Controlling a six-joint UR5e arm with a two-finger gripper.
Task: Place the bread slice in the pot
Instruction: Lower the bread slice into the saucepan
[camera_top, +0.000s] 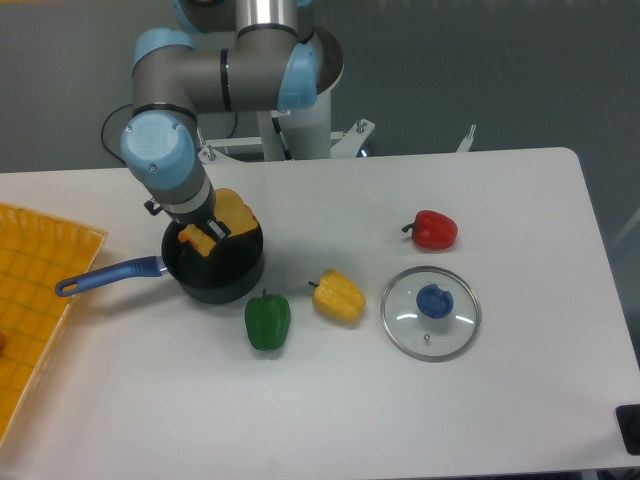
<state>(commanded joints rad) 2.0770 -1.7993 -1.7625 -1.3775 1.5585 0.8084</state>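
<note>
A: At the left edge of the table (520, 400), what is shown?

B: A yellow tray (35, 300) overhanging that edge; just right of it, the pot (215, 268), its blue handle pointing toward the tray.

A: Where is the bread slice (232, 212)?

B: Above the pot's rear rim, tilted, clamped in the gripper (205, 236), whose fingers are closed on it. It appears not yet released.

A: Which step is this?

B: Judged as the delivery step: the slice is over the opening, so the next move calls for lowering slightly toward the pot's middle and opening the fingers, keeping clear of the rim.

A: And further right?

B: A green pepper (267, 320) just in front of the pot, a yellow pepper (337, 297), a glass lid (431, 312) and a red pepper (432, 230) toward the right edge
</note>
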